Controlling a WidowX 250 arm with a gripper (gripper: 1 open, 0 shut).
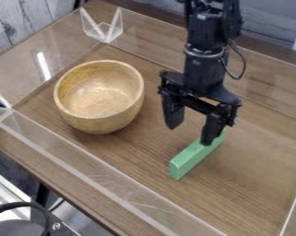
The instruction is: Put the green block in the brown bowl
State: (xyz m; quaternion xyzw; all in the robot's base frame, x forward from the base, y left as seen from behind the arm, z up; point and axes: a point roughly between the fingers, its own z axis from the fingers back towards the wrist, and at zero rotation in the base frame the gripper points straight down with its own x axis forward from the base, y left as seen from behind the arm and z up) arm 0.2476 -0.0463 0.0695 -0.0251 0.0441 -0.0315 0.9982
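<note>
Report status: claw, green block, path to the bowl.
Black claw open, empty, over the slim green block. Block on brown table, outside round tan wooden bowl.

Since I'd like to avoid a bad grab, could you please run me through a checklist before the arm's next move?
1. Claw open: ok, its fingers stand apart.
2. Green block lying free on the table: ok.
3. Brown bowl upright, with nothing seen inside: ok.
4. Block in the bowl: not ok, it lies on the table beside it.
5. Claw lined up over the block: cannot tell, it partly hides the block's far end and its height is unclear.
</note>
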